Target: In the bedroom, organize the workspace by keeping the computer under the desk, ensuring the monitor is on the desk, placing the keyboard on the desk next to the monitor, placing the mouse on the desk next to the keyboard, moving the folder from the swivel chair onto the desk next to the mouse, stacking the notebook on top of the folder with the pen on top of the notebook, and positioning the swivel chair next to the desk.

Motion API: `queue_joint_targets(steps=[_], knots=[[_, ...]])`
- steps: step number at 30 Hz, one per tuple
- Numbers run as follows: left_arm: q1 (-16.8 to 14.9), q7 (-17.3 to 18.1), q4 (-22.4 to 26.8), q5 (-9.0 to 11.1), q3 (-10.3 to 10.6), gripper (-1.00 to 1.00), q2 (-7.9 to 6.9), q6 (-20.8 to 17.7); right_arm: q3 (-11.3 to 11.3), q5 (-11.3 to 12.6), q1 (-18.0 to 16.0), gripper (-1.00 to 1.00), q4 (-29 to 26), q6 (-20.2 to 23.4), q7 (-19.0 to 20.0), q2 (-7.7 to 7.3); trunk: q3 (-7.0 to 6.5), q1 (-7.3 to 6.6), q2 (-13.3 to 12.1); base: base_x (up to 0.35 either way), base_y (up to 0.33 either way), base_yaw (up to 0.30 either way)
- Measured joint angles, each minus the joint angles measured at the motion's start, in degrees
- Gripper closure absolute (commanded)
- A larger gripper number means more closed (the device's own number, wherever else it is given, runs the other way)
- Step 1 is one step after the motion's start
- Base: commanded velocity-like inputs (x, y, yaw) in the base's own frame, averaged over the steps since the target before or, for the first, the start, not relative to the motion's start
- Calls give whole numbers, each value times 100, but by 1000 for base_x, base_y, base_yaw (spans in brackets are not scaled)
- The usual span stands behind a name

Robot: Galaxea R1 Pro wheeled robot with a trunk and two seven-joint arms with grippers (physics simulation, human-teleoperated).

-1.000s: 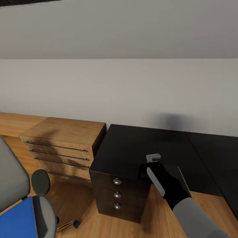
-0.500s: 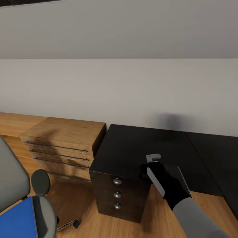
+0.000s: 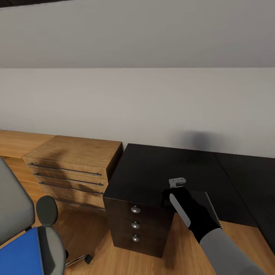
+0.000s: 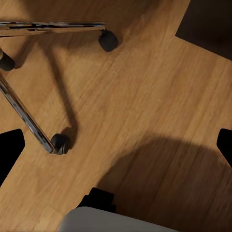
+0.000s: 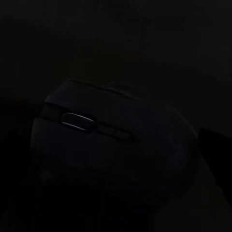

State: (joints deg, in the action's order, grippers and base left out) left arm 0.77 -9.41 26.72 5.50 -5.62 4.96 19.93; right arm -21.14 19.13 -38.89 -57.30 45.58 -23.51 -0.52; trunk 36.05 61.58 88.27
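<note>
Blue folder [image 3: 19,254] lies on the chair [image 3: 15,214] seat, nearest the camera at lower left. Left gripper [image 4: 116,145] hangs over wood floor [image 4: 145,96] by the chair's chrome legs, jaws spread wide. Right gripper [image 3: 172,194] sits low over the desk's [image 3: 152,168] front edge above the drawers [image 3: 135,223]; its grip state is unclear. Its wrist view shows a dark mouse [image 5: 111,140] very close. Dresser [image 3: 72,168] stands beside the desk, against the wall [image 3: 137,107].

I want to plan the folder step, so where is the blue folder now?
In the head view, the blue folder lies at the lower left, on the grey swivel chair seat, left of the wooden dresser.
</note>
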Motion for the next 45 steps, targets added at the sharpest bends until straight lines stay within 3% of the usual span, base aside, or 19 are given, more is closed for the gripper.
queue_joint_targets(steps=[5,14,16,21,27,37,40,45], knots=[[0,4,0,-2,0,-100,2,0,2,-3,0,100,-12,0,-3,-2,0,0,0,0,0,0],[0,8,0,-1,6,-100,3,0,60,-12,-1,100,-263,43,-22,-16,-161,-197,-359,0,0,0],[0,8,0,-2,8,-100,1,0,133,-7,-1,100,-565,122,-29,-50,-197,-241,-440,0,0,0],[1,8,-4,-7,18,-100,1,0,647,8,1,100,-1664,872,-23,-153,-287,-351,-640,0,0,0],[0,13,-8,-14,28,-100,9,0,811,35,7,100,-2019,1061,-14,-146,-395,-483,-881,0,0,0],[0,44,-189,-14,43,-100,4,8,951,66,68,100,-2050,673,-19,-166,-574,-702,-1282,0,0,-14],[-1,66,-245,-14,44,-100,6,13,1055,66,253,100,-1945,474,-25,-174,-631,-768,-1403,0,0,-180],[-1,75,-262,-13,49,-100,3,18,1099,43,408,100,-1927,80,-178,-182,-636,-769,-1404,0,0,-234]])
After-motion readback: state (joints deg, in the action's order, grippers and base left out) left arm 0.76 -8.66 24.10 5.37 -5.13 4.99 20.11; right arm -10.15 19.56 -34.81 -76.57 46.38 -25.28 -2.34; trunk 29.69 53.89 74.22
